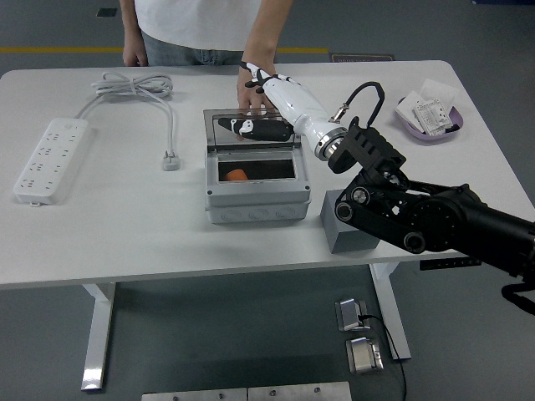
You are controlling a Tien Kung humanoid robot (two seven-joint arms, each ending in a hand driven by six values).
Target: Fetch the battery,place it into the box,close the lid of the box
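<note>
Over the box [255,180] | my right hand [266,83] at the raised lid [251,130], fingers [251,67] loose, grasping nothing | person's hand [249,92] just behind | battery [237,175] inside | strip [50,159] far left on worktop [117,225]

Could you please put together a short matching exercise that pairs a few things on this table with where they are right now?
Things:
1. power strip
2. orange battery
3. purple tray
4. person's hand

Places:
A. far right of the table, holding small packets
B. at the far edge of the open lid of the box
C. left side of the table
D. inside the box

Pairs: 1-C, 2-D, 3-A, 4-B
</note>
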